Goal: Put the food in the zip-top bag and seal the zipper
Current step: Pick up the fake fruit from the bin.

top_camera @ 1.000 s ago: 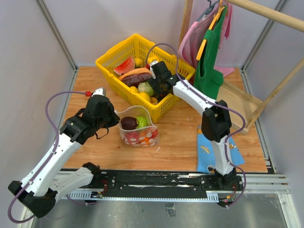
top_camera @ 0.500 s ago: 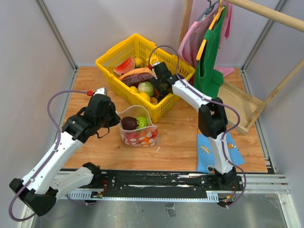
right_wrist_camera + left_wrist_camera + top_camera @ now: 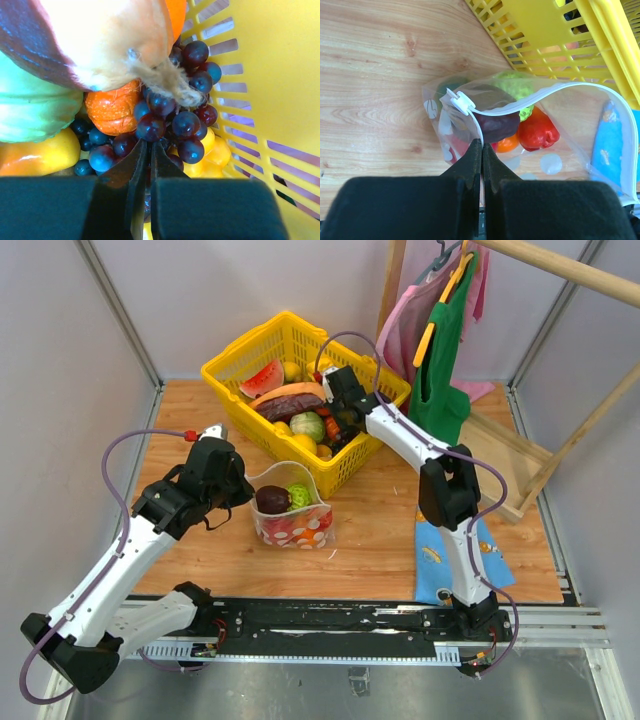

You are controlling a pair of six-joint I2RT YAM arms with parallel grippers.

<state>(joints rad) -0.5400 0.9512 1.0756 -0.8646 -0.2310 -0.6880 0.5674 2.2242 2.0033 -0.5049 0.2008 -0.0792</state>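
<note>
Nearest the arm bases, on the right, a blue cloth (image 3: pixel 432 558) lies flat on the table (image 3: pixel 370 530).

Just beyond, left of centre, the bag (image 3: pixel 295 525) stands upright on the table with its mouth up, just in front of the basket (image 3: pixel 350 468). The left gripper (image 3: pixel 481 144) has its jaws pressed together on the bag's near rim, pinching the film just below the white slider (image 3: pixel 460 101). The zipper (image 3: pixel 520 106) is unsealed and its strip curves wide across the open mouth. The food (image 3: pixel 536 134) in the bag includes one red, one dark purple, one green, and one orange partly hidden under the purple.

Farther back, the yellow basket holds the remaining pieces, among them a watermelon slice (image 3: pixel 260 378), a pale green round piece, yellow pieces and the grapes (image 3: pixel 186 124). The right gripper (image 3: pixel 149 150) reaches down into the basket's right half. Its jaws are closed to a sliver and its tips are sunk in the grapes. Whether a stem or berry is caught between them cannot be made out.

Farthest, at right rear, green and pink garments (image 3: pixel 440 380) hang from a wooden rack (image 3: pixel 560 265).
</note>
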